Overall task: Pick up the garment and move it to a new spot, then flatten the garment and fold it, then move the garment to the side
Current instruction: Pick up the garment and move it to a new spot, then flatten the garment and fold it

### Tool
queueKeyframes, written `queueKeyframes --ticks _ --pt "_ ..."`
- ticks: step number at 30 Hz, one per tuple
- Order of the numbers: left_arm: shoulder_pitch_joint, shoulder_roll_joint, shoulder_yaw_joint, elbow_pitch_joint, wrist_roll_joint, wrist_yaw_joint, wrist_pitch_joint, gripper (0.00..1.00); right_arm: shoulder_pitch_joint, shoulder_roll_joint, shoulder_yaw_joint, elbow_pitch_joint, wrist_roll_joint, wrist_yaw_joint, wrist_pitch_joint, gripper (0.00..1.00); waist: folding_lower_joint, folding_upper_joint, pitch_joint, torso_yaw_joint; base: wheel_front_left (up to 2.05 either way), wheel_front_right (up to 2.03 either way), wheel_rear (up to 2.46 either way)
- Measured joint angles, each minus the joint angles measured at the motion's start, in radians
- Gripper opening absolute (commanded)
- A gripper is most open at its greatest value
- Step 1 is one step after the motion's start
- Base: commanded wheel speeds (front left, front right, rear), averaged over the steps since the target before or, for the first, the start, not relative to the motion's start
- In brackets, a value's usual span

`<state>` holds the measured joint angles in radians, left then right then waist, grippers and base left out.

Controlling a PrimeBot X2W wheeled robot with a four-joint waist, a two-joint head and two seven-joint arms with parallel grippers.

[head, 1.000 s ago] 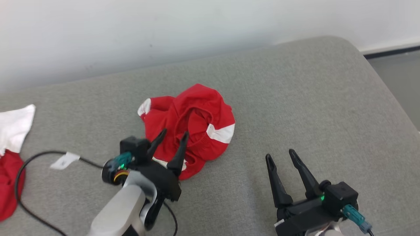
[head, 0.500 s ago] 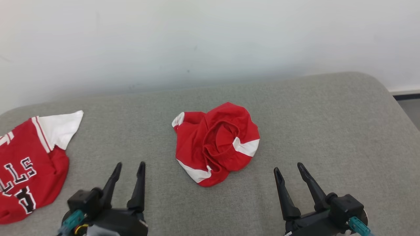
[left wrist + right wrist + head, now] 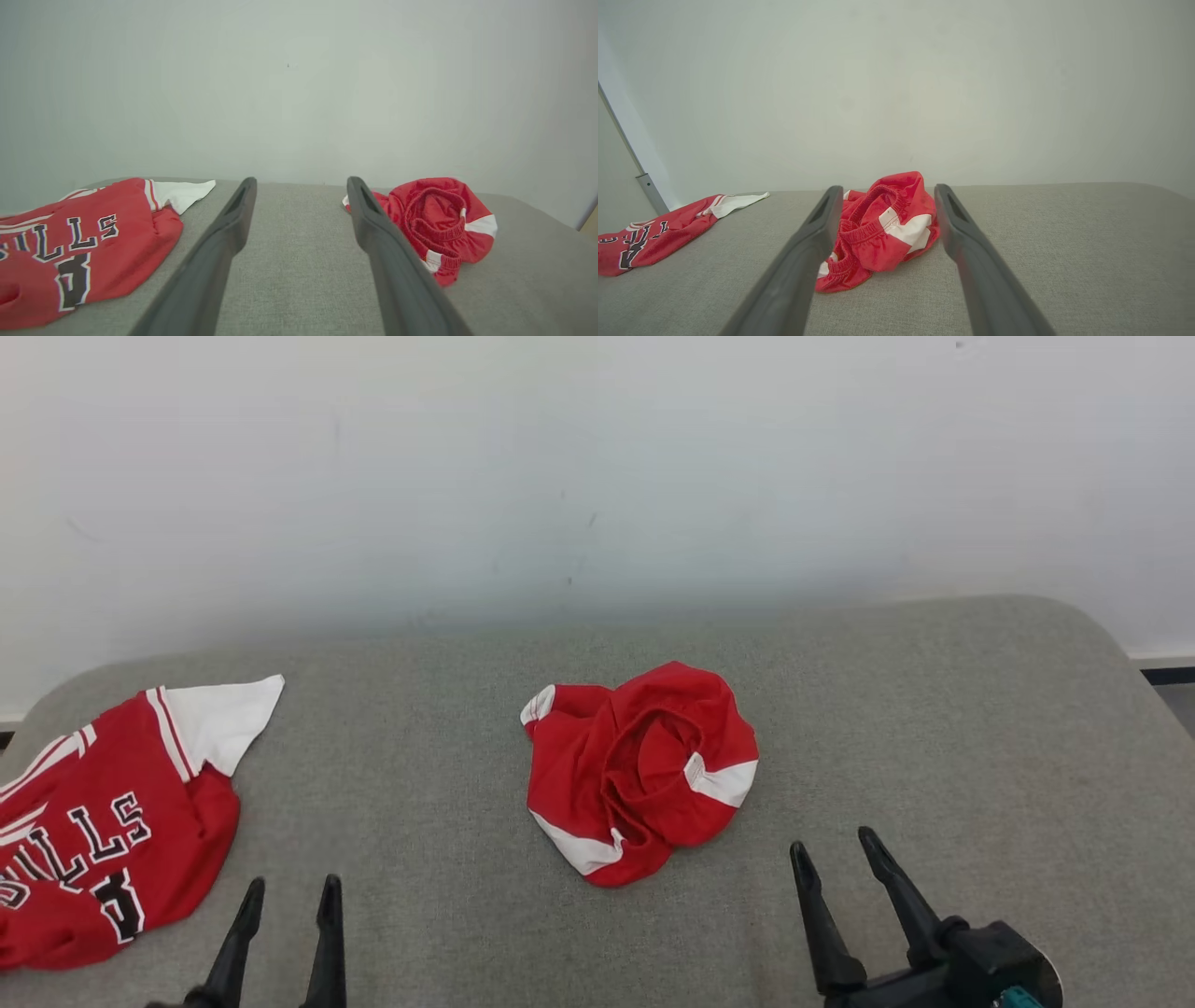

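The garment is a crumpled red piece with white stripes and an elastic waistband, lying in a heap at the middle of the grey cushion. My left gripper is open at the lower left, well apart from the heap. My right gripper is open at the lower right, a short way from the heap's near right side. In the left wrist view the garment lies just right of the open left gripper. In the right wrist view the garment lies beyond the open right gripper.
A red and white jersey with black lettering lies spread at the cushion's left end, also in the jersey left wrist view. A pale wall rises behind the cushion. The cushion's rounded right edge drops to the floor.
The head camera has lifted and turned, bringing the jersey into view. My left gripper has drawn back from over the heap's near edge to the lower left. The right gripper has moved a little.
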<state>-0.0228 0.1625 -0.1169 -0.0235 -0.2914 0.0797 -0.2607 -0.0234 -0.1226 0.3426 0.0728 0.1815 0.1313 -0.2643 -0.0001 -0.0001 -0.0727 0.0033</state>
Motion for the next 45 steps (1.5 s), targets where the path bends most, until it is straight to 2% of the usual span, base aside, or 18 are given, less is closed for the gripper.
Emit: queueKeyframes --ticks 8,15,20,45 --pt "0.148 -0.042 0.043 -0.058 0.164 -0.001 0.000 1.00 0.057 0.001 -0.018 -0.012 -0.018 0.000 0.000 1.00 -0.0001 0.0000 -0.036 -0.013 0.00 0.00 0.00" --pt "0.207 -0.083 0.092 -0.077 0.182 0.005 0.000 1.00 0.079 -0.001 -0.016 -0.008 -0.022 0.000 0.000 1.00 0.0000 0.0000 -0.052 -0.025 0.00 0.00 0.00" --pt "0.216 -0.099 0.119 -0.083 0.188 -0.008 0.000 1.00 0.091 -0.001 0.000 0.000 -0.022 0.000 0.000 1.00 0.0000 0.0000 -0.062 -0.033 0.00 0.00 0.00" --pt "0.207 -0.111 0.128 -0.073 0.217 -0.031 0.000 1.00 0.089 0.003 0.013 0.017 -0.014 0.000 0.000 1.00 0.0002 0.0001 -0.068 -0.035 0.00 0.00 0.00"
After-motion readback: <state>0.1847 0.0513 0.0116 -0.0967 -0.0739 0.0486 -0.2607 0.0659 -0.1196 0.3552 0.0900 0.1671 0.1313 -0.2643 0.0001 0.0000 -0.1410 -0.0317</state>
